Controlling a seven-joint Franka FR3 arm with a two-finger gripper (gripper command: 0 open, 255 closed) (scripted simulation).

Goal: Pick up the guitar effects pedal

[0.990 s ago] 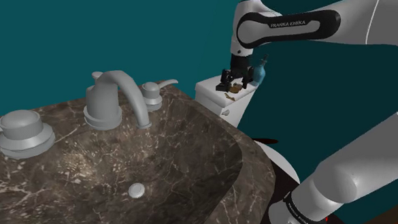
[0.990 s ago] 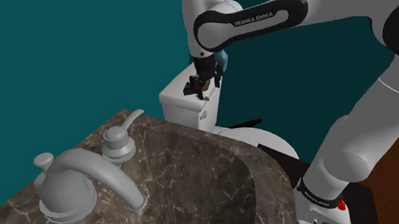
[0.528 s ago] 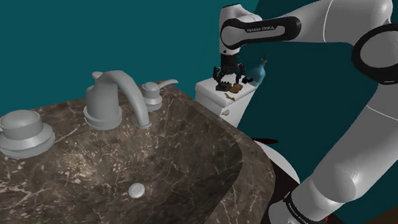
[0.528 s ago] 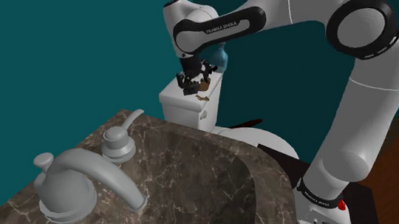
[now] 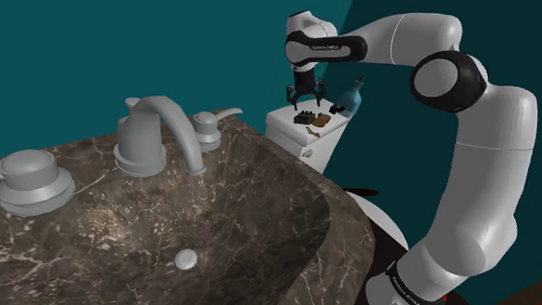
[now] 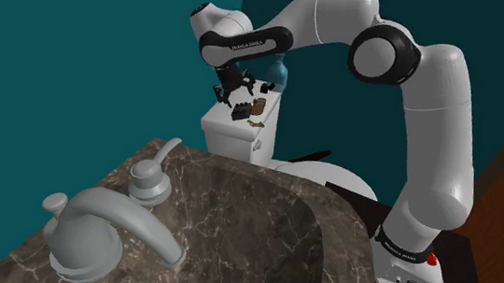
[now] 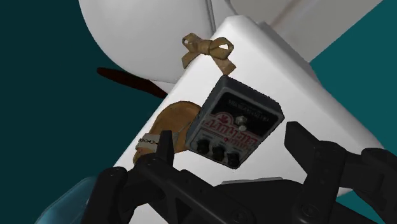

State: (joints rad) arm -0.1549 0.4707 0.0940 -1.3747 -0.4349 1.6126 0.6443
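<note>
The guitar effects pedal [image 7: 235, 121] is a dark grey box with a red-and-white face and black knobs. It lies flat on the white toilet tank lid [image 7: 286, 70]. In the shoulder view the pedal [image 5: 305, 115] is a small dark shape on the lid, and in the second exterior view the pedal [image 6: 240, 112] lies near the lid's middle. My gripper [image 7: 231, 137] is open and hangs a little above the pedal without touching it, one finger to either side. The gripper [image 5: 304, 91] sits slightly to the shoulder view's left of the pedal, and the gripper [image 6: 230, 87] also shows in the second exterior view.
A tan ribbon bow [image 7: 207, 51] and a brown ring-shaped item [image 7: 172, 124] lie on the lid beside the pedal. A teal bottle [image 5: 354, 96] stands at the lid's far end. The dark marble sink [image 5: 257, 221] with its grey faucet [image 5: 159, 129] fills the foreground. Teal walls close in behind.
The arm has swung toward the shoulder view's left and its elbow has folded in. The gripper has lifted slightly off the cluster on the lid and stays open.
</note>
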